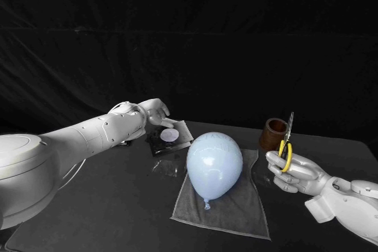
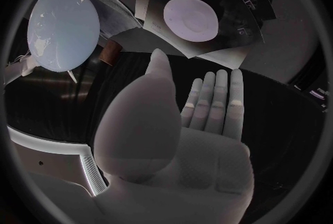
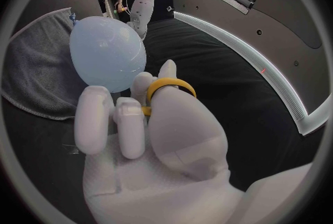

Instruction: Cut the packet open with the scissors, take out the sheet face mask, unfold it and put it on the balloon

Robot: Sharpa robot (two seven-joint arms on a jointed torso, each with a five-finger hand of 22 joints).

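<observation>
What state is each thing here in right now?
Balloon: inflated, lying on the grey towel, bare.
Scissors: upright in the right hand, blades together.
Left hand: open, fingers straight.
Packet: beside that hand, looks uncut.
Brown cup: upright.

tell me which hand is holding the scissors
The right hand: it grips the yellow-handled scissors, blades pointing up, beside the balloon. The left hand is near the packet, fingers stretched out, holding nothing.
</observation>
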